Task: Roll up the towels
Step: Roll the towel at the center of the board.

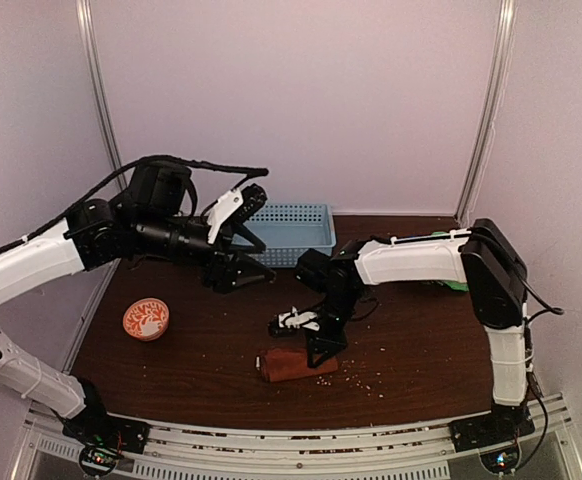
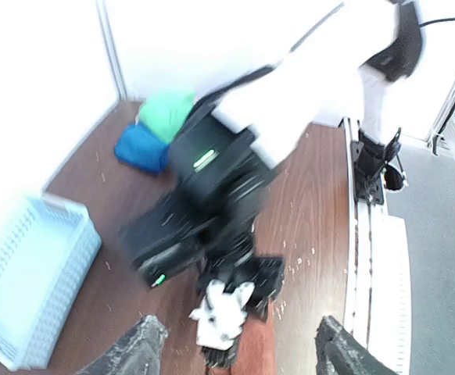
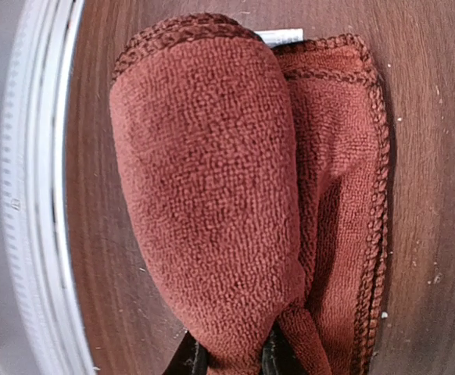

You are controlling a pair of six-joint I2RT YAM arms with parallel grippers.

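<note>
A rust-red towel [image 1: 293,364] lies near the table's front edge as a short roll, with a flat flap alongside it [image 3: 345,180]. My right gripper [image 1: 323,352] reaches down onto the roll's right end. In the right wrist view its fingertips [image 3: 188,361] pinch the end of the roll [image 3: 212,195], so the gripper [image 3: 231,361] is shut on it. My left gripper [image 1: 239,268] hangs above the table in front of the basket's left part, open and holding nothing; its fingers [image 2: 137,351] stand wide apart. A green towel [image 2: 167,113] and a blue towel [image 2: 141,148] lie bunched together at the far right.
A light blue lattice basket [image 1: 286,228] stands at the back centre. An orange-and-white bowl [image 1: 146,319] sits at the left. Pale crumbs [image 1: 361,378] dot the wood near the roll. The right arm's black wrist [image 2: 212,195] is just in front of the left gripper.
</note>
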